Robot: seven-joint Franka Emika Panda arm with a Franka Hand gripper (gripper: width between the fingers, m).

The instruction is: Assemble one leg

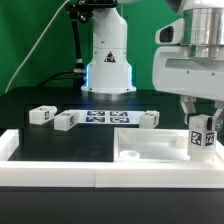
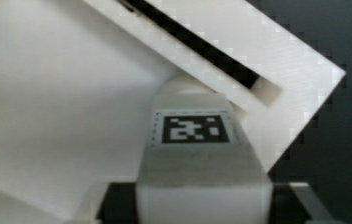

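My gripper is shut on a leg, a stubby white peg with a tag marker, held upright at the corner of the large flat white panel on the exterior view's right. I cannot tell whether the leg's lower end touches the panel. In the wrist view the leg fills the middle between my dark fingers, with the panel beneath and behind it. Three more legs lie loose on the black table: two at the left and one behind the panel.
The marker board lies flat between the loose legs. The arm's white base stands at the back. A low white wall runs along the front and left of the work area.
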